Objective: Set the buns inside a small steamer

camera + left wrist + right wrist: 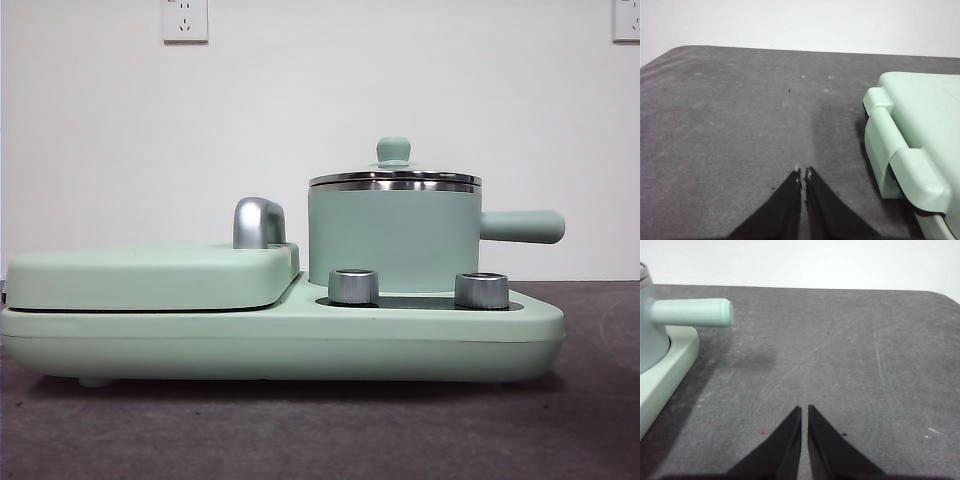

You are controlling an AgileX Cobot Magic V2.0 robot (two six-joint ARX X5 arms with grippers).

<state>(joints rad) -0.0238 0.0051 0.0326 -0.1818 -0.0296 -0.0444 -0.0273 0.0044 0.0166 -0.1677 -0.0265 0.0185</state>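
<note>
The small steamer (395,235), a mint-green pot with a steel rim, stands on the right of the green cooker base (280,340). Its glass lid with a green knob (393,150) is on, and its straight handle (522,226) points right. The handle also shows in the right wrist view (690,312). No buns show in any view. My left gripper (803,172) is shut and empty over bare table, beside the cooker's left end (910,145). My right gripper (804,409) is shut and empty over bare table, to the right of the steamer's handle.
The flat lidded griddle section (150,275) with a chrome handle (258,222) fills the cooker's left half. Two steel knobs (353,286) (481,290) stand in front of the steamer. The dark grey table (850,350) stretches out on both sides. A white wall stands behind.
</note>
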